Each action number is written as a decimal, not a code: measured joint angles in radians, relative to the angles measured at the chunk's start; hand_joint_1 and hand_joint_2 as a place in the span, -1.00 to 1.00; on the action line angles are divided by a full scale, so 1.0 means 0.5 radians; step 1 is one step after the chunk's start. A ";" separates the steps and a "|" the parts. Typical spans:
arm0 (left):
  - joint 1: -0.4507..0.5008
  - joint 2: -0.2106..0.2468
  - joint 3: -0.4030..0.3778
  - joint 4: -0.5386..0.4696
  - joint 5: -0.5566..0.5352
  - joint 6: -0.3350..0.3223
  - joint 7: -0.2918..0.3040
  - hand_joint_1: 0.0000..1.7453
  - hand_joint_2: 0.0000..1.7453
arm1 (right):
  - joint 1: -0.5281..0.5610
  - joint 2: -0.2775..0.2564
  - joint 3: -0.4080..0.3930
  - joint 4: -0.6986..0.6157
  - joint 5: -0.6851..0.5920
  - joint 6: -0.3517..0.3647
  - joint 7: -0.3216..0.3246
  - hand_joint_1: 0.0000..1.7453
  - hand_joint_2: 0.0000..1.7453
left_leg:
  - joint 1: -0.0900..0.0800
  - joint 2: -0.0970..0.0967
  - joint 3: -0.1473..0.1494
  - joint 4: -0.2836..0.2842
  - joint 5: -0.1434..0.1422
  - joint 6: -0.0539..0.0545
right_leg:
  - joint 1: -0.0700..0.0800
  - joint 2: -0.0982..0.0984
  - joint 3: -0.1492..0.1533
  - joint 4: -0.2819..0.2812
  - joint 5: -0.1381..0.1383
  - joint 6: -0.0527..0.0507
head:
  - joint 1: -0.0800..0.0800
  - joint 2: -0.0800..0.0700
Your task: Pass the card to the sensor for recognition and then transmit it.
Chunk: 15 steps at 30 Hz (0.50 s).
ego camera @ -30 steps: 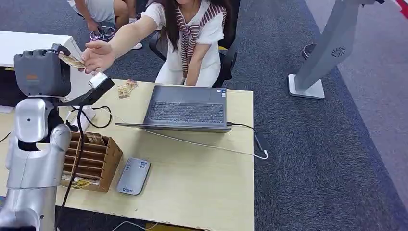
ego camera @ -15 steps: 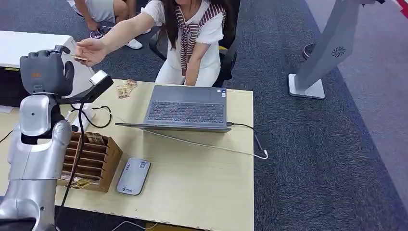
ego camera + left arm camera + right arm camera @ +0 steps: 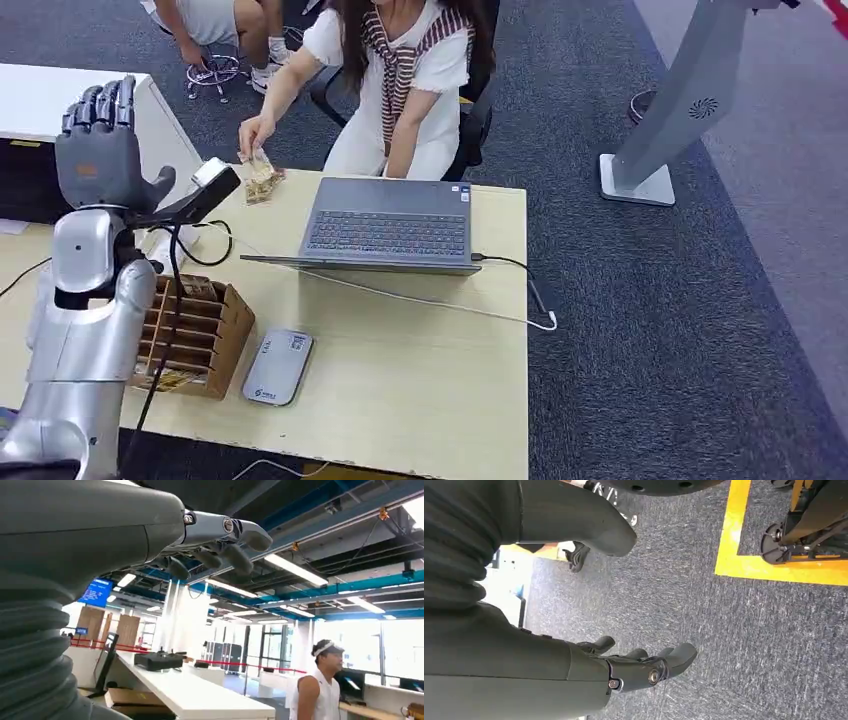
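Nearest the robot, on the light wooden table (image 3: 420,390), a grey flat sensor (image 3: 277,366) lies just beside a brown cardboard organizer (image 3: 200,335) with slotted shelves; a yellowish card lies at the organizer's bottom front edge. Beyond them an open grey laptop (image 3: 390,228) sits mid-table, with a white cable (image 3: 430,300) running across the tabletop in front of it.

The silver left arm rises along the table's left side, and the left hand (image 3: 100,150) is held upright above the table's far left corner, its dark fingers (image 3: 98,105) extended and spread, nothing in the palm. In the left wrist view the same hand (image 3: 220,540) shows against the ceiling with its fingers loosely apart and bare. Just beside the hand a small camera on a black bracket (image 3: 205,190) juts out over the table.

The card (image 3: 258,170) is well apart from that hand, off to its right at the table's far edge: a seated person's hand (image 3: 255,133) pinches it just above a small pile of cards (image 3: 262,186) lying on the tabletop near the laptop's far left corner.

The right hand (image 3: 644,667) hangs over grey carpet beside a yellow floor line, fingers slightly curled but apart, holding nothing.

Farther off, the person (image 3: 400,80) in a white top sits on a black chair behind the table.
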 joint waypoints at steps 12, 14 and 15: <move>0.678 -0.105 0.007 -0.610 0.213 0.260 -0.286 -1.00 1.00 | 0.003 0.007 -0.078 0.000 -0.079 -0.076 -0.005 -1.00 1.00 | -0.001 0.009 0.000 -0.001 -0.005 -0.001 | -0.001 0.011 -0.002 -0.001 -0.002 0.001 | -0.001 0.000; 0.938 -0.120 -0.001 -0.816 0.218 0.431 -0.385 -1.00 1.00 | 0.008 0.015 -0.115 0.000 -0.109 -0.108 -0.008 -1.00 1.00 | -0.001 0.015 0.000 -0.001 -0.009 0.000 | -0.001 0.016 -0.004 -0.001 -0.004 0.000 | -0.001 0.000; 1.066 -0.128 -0.005 -0.910 0.224 0.534 -0.432 -1.00 1.00 | 0.013 0.019 -0.133 0.000 -0.124 -0.124 -0.011 -1.00 1.00 | 0.000 0.015 0.000 -0.001 -0.010 0.000 | -0.001 0.016 -0.004 -0.002 -0.006 0.001 | -0.001 0.000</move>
